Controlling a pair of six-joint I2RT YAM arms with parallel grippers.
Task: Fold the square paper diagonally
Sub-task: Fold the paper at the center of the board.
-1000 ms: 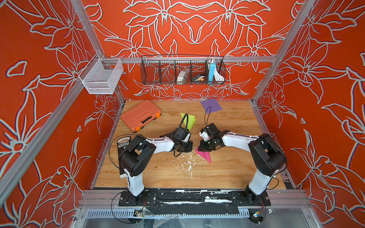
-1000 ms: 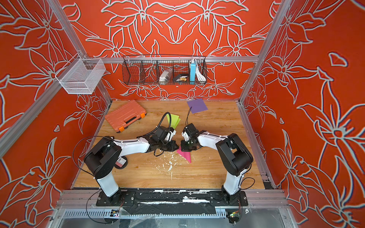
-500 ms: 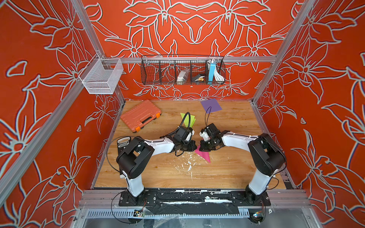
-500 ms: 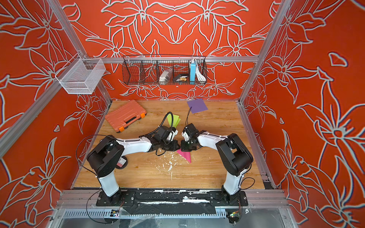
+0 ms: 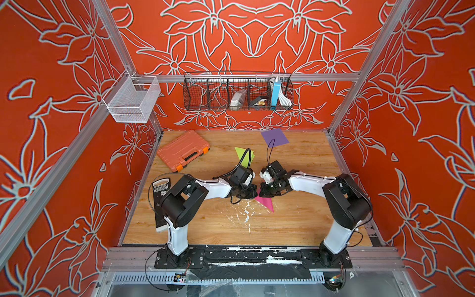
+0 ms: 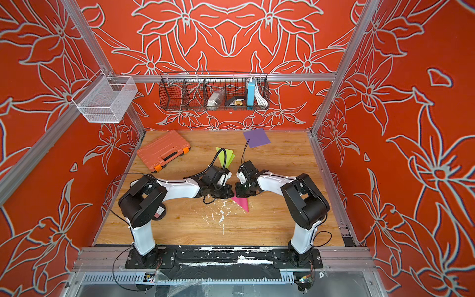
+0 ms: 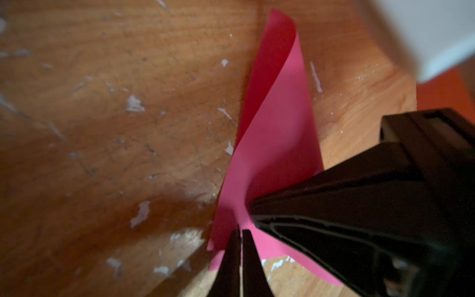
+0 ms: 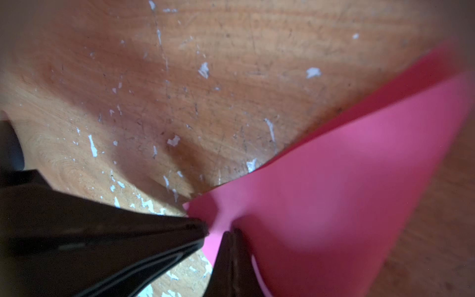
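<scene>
Left gripper [image 7: 240,234] beside right gripper [image 8: 231,234]; paper [image 5: 266,201] corner beneath

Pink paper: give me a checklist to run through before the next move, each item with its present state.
1. Pink paper doubled over into a triangle: ok.
2. Crease pressed flat: not ok; upper layer bows off the lower.
3. Left hand shut at the paper's corner: ok.
4. Right hand shut beside it: ok.
5. Corners matched: cannot tell; the hands cover them.
</scene>
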